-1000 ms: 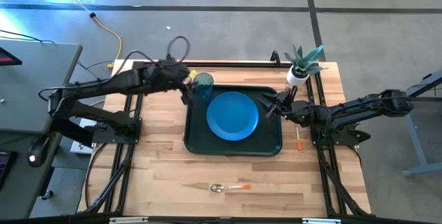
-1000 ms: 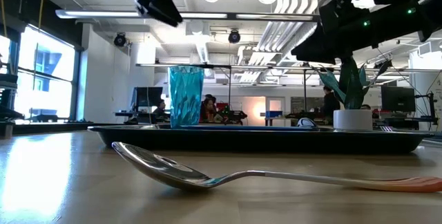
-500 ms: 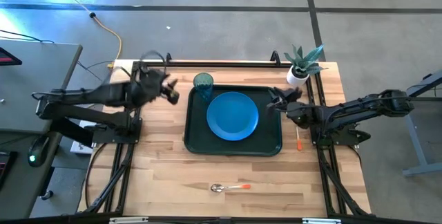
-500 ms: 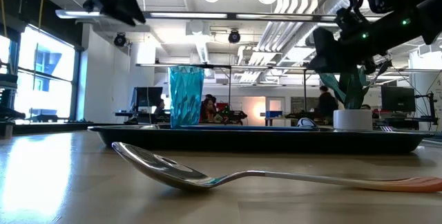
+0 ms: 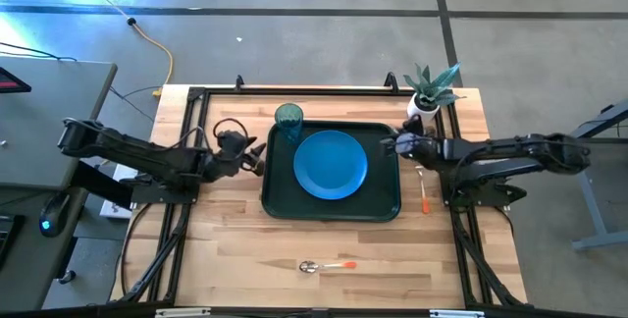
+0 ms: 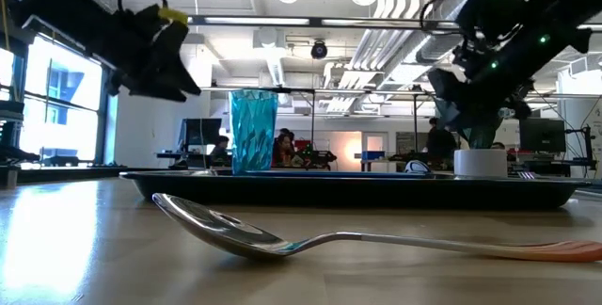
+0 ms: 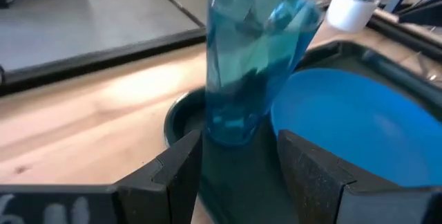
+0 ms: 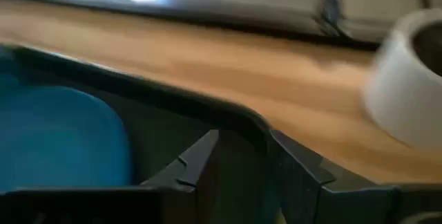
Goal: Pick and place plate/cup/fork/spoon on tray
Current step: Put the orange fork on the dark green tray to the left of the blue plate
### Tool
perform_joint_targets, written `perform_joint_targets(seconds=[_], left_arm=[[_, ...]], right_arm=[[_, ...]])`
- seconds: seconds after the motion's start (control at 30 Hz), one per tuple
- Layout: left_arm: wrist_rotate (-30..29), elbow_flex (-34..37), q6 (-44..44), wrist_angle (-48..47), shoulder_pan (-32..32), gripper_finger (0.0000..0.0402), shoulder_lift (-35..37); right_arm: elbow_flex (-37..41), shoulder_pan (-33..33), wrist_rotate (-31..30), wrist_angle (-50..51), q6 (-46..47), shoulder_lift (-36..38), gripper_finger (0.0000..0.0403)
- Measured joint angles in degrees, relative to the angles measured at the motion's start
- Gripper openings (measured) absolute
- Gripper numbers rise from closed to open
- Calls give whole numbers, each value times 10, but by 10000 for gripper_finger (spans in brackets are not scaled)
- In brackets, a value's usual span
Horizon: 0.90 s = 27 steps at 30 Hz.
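Note:
The dark green tray (image 5: 275, 195) lies mid-table with the blue plate (image 5: 331, 164) flat in it. The teal cup (image 5: 288, 117) stands upright in the tray's far left corner, also shown in the left wrist view (image 7: 252, 58) and the low view (image 6: 253, 131). The fork (image 5: 423, 195) lies on the table right of the tray. The spoon (image 5: 327, 266) lies near the table's near edge, its bowl down in the low view (image 6: 235, 232). My left gripper (image 5: 257, 156) is open and empty just left of the tray, facing the cup (image 7: 238, 175). My right gripper (image 5: 388, 144) is open and empty above the tray's far right corner (image 8: 242, 172).
A white pot with a green plant (image 5: 427, 97) stands at the table's far right, close behind my right gripper; it also shows in the right wrist view (image 8: 407, 79). Black frame rails run along the table's far edge (image 5: 314, 89) and sides.
My left gripper has drawn back from the cup toward the table's near left and come down to just left of the tray; the cup has stayed upright in the tray. My right gripper has come down a little at the tray's far right corner.

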<state>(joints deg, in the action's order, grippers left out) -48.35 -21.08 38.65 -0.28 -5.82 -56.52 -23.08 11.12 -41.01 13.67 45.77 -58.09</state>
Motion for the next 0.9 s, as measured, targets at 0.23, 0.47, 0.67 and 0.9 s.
perform_joint_targets(seconds=[0.23,0.47,0.67,0.9], left_arm=[[43,19,-9,73,-5,180,-81],[43,19,-22,150,-37,180,-163],[24,19,-8,185,-52,180,-218],[34,19,-13,212,-50,180,-237]], right_arm=[[-37,38,53,127,19,-19,71],[-39,56,126,211,49,-20,75],[-39,67,127,324,143,-20,105],[-38,93,152,384,184,-20,114]])
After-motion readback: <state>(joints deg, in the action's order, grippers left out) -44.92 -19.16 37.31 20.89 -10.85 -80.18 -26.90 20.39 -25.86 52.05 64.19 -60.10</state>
